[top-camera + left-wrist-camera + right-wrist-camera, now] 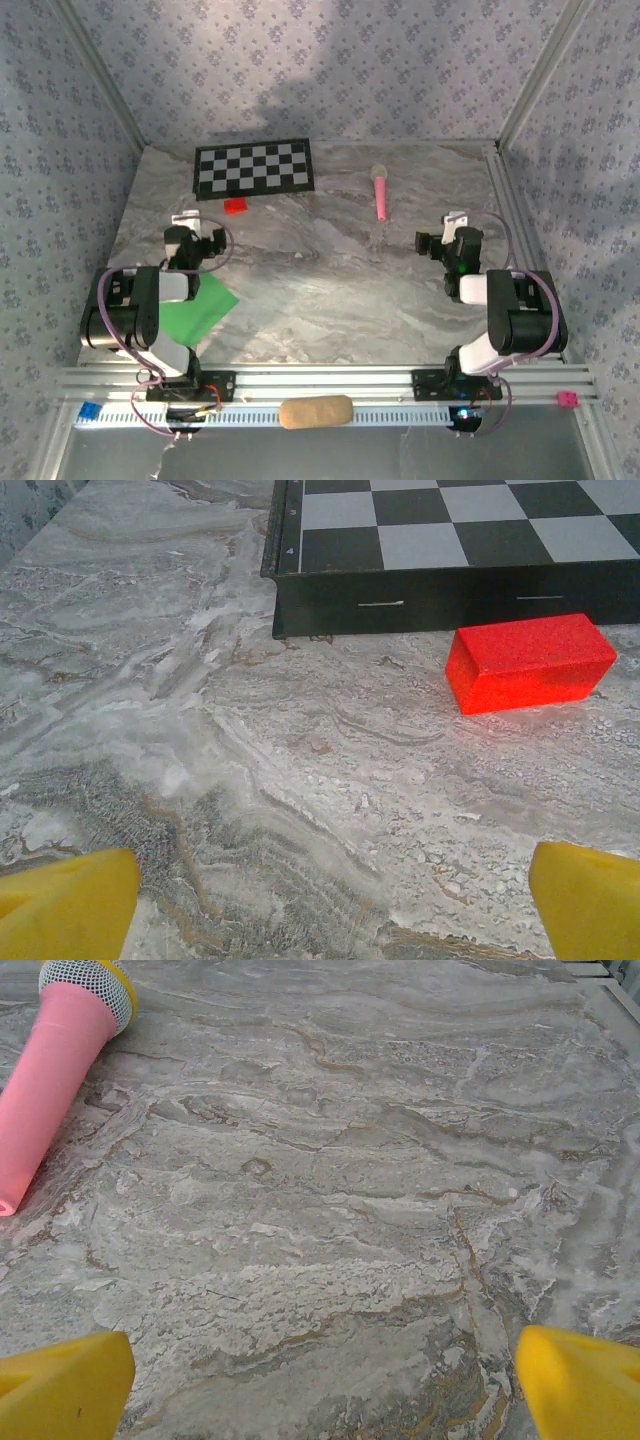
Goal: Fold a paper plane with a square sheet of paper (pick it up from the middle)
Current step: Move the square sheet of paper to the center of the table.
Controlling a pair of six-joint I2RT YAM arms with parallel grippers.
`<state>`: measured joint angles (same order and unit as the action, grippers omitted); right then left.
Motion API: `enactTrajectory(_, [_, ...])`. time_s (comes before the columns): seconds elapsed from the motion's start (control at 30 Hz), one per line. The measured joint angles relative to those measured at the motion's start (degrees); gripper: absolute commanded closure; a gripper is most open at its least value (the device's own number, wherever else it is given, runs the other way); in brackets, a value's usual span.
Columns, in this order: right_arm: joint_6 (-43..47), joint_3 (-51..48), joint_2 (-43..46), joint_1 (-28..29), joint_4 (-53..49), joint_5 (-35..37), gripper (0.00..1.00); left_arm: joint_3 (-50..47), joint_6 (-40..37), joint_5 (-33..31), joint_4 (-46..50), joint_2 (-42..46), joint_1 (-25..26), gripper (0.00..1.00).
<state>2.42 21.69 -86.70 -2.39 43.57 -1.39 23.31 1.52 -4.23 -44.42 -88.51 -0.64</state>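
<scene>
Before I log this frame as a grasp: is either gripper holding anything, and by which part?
Nothing held: left gripper and right gripper both open.

Sheet (208,310) apparently beneath left arm (135,305)

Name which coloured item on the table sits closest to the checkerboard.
The red block, just off the checkerboard's near edge; the pink microphone toy lies off to its right, and the green sheet lies by the left arm.

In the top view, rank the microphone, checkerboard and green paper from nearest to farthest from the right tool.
1. Microphone, just beyond the right tool.
2. Checkerboard, far side, left.
3. Green paper, near left side.
</scene>
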Motion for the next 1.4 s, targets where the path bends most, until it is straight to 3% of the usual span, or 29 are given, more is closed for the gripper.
enactTrajectory(1.4, [0.00, 0.00, 0.00, -0.22, 0.02, -0.57, 0.00, -0.02, -0.22, 1.01, -0.20, 0.00, 0.17, 0.00])
